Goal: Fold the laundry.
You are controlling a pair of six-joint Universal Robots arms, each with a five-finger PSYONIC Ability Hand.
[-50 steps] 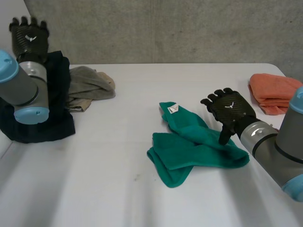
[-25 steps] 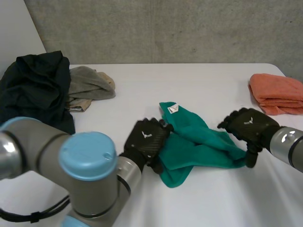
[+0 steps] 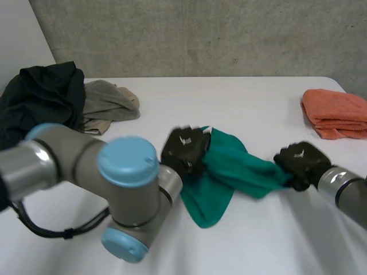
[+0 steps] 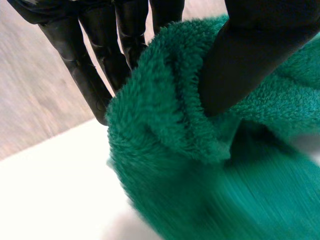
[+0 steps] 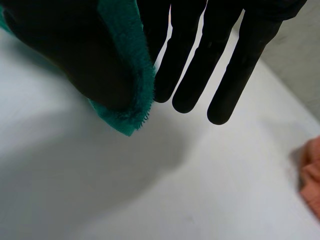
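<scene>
The green towel was stretched between the two hands over the middle of the plain white bench, with its lower fold sagging onto the surface beside the left arm. The left hand gripped the end nearer the far left; in its wrist view the thumb pressed a thick fold of pile against the fingers. The right hand held the opposite end, and its wrist view showed the towel's edge pinched between the thumb and the straight fingers. At the bench's far left lay a heap of dark clothes, with a crumpled beige cloth touching it. A folded orange towel sat at the far right, well apart. A rough grey concrete wall rose behind the bench.
</scene>
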